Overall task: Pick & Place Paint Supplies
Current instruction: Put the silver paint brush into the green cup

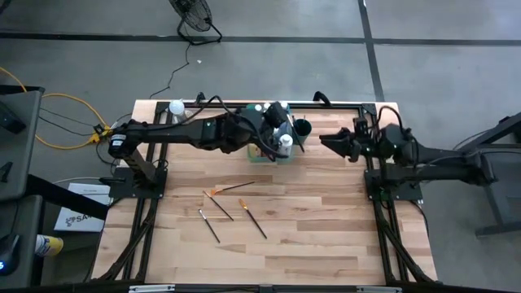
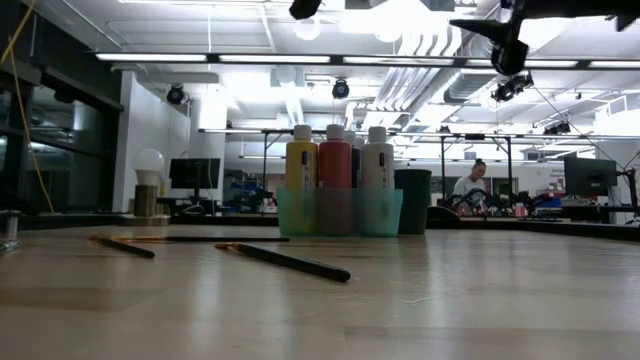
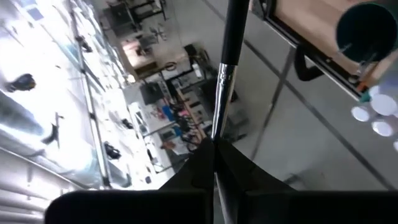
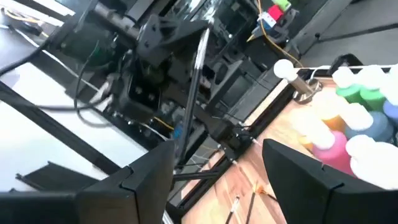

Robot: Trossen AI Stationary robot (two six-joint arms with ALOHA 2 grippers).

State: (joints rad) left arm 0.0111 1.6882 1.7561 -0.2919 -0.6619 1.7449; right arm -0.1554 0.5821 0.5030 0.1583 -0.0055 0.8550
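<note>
A thin paintbrush (image 3: 227,68) with a dark handle and silver ferrule is pinched aslant in the left gripper (image 3: 214,146), its fingers clenched on the shaft, high over the far-centre of the table (image 1: 326,244) in the overhead view. Just below it stands a teal bin (image 2: 340,212) packed with white-capped paint bottles (image 2: 334,158) in yellow, red and a pale shade, with a dark cup (image 1: 302,128) just beside it at upper centre of that frame.

The step in hand looks to be handing this brush over to the right gripper. Done well, that probably means keeping the brush steady, bringing the right gripper's open fingers around a free part of it, closing them until the grip is firm, and only then letting go with the left, so it neither falls nor knocks a bottle.

Four more brushes (image 1: 229,189) lie loose on the wood at centre frame, one with an orange end, well apart from the bin.

The right gripper (image 1: 330,142) is moving at the right of the bin, fingers spread and empty, aimed toward the left arm.

A clear object with a white ball top (image 1: 176,107) stands at the table's upper-left corner. A person shows far behind in the level view.
</note>
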